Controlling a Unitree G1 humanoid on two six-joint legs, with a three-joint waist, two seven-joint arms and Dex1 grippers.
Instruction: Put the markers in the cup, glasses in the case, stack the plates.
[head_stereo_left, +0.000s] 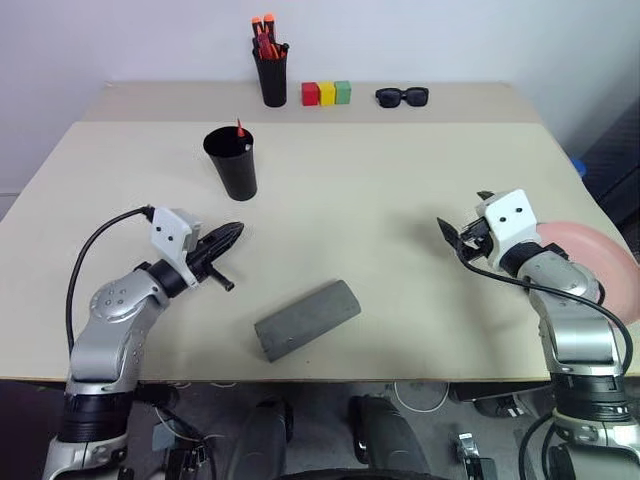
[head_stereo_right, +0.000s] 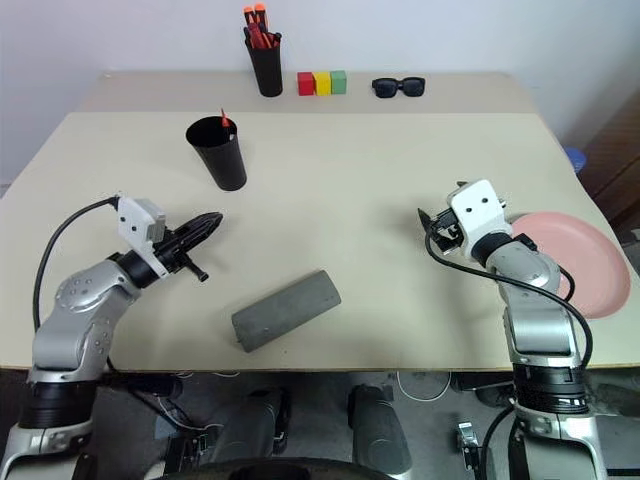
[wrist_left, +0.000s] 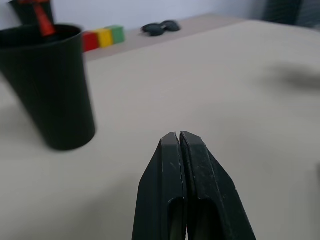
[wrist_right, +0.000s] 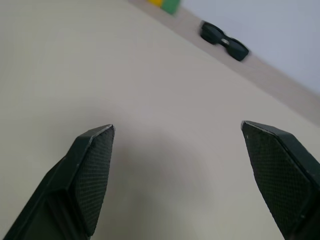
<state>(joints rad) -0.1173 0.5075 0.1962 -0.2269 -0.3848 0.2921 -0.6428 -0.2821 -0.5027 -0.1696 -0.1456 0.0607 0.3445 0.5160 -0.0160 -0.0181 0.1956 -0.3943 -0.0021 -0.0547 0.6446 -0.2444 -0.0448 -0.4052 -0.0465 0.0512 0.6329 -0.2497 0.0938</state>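
Both arms are hovering over the beige table (head_stereo_left: 400, 220) with nothing in them. My left gripper (head_stereo_left: 228, 236) is clamped tight on air just this side of the wide tapered black plastic cup (head_stereo_left: 232, 162), which already has a red marker tip (head_stereo_left: 241, 129) poking out. My right gripper (wrist_right: 175, 175) is spread wide, beside the round pink plastic plate (head_stereo_right: 585, 262) at the table's right edge. I can't make out a blue one under it. The grey fabric glasses case (head_stereo_left: 306, 319) lies shut between the arms, nothing blocking it. The pen holder (head_stereo_left: 272, 72), coloured blocks (head_stereo_left: 327, 93) and black sunglasses (head_stereo_left: 402, 96) sit at the back, out of the way.
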